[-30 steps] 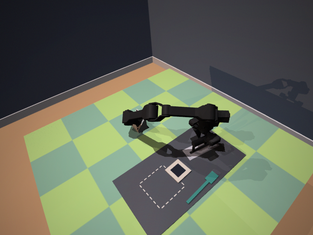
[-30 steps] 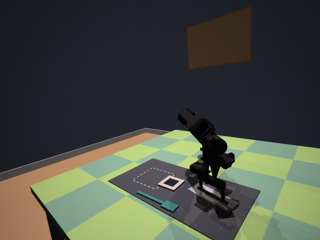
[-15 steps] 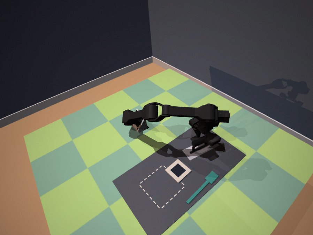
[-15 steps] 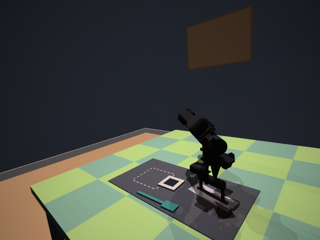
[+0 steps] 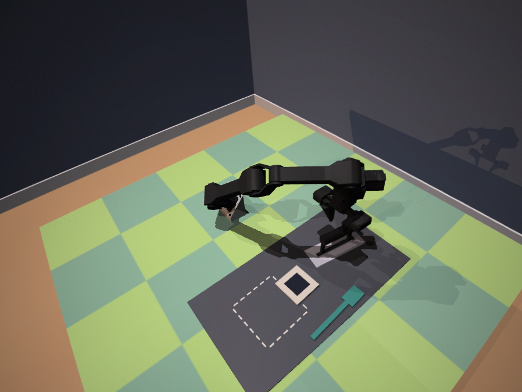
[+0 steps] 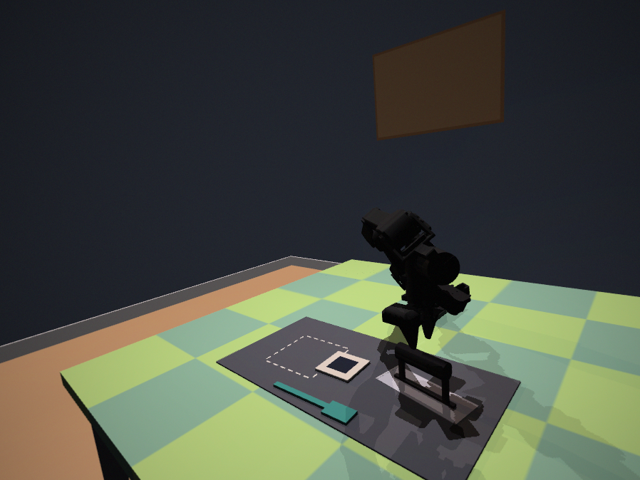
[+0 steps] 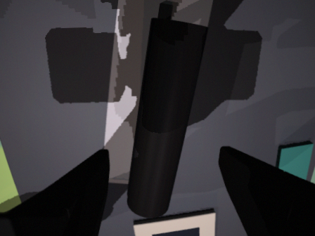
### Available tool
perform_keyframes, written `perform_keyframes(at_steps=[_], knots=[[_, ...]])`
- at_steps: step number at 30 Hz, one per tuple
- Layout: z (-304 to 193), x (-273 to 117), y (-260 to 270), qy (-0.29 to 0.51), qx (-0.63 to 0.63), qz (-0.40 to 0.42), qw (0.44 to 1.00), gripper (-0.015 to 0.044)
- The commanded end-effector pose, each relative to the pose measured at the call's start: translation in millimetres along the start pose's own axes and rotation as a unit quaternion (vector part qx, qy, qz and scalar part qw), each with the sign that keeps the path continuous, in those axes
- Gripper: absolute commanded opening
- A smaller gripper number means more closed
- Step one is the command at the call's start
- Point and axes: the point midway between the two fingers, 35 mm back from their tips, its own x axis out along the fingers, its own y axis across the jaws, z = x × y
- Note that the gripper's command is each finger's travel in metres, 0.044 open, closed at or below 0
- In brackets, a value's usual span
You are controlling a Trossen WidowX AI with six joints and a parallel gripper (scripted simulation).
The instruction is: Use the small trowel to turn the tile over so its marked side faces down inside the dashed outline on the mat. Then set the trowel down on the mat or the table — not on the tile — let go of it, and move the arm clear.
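The trowel, with a black bar handle [image 5: 331, 234] [image 6: 423, 360] [image 7: 158, 168] on a pale flat blade [image 5: 317, 260] [image 6: 465, 408], rests on the mat [image 5: 217, 300] [image 6: 245, 357], handle up. My gripper [image 6: 421, 339] [image 7: 165, 156] is open just above it; in the wrist view the handle lies between the spread fingers, slightly slanted and touching neither. The tile [image 5: 297, 283] [image 6: 342, 364] [image 7: 209, 225] lies flat, its dark marked square up, overlapping one side of the dashed outline [image 5: 233, 310] [image 6: 306, 336] and mostly outside it. In the wrist view only the tile's edge shows.
A flat teal tool [image 5: 353, 296] [image 6: 339, 411] [image 7: 295, 161] with a thin handle and square head lies along the mat's edge, beside the tile and outline. The arm [image 5: 305, 174] reaches across the green checked table [image 5: 160, 236] [image 6: 207, 413]. Walls stand behind.
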Motion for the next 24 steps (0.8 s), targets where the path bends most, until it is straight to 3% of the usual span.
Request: perform_keyframes(at_steps=[1, 12, 24], knots=[[-0.9, 1.0, 0.1, 0.001, 0.022, 0.005, 1.000, 0.0270], [-0.7, 0.9, -0.1, 0.001, 0.210, 0.005, 0.978, 0.0270], [-0.6, 0.8, -0.2, 0.001, 0.407, 0.006, 0.914, 0.0270]])
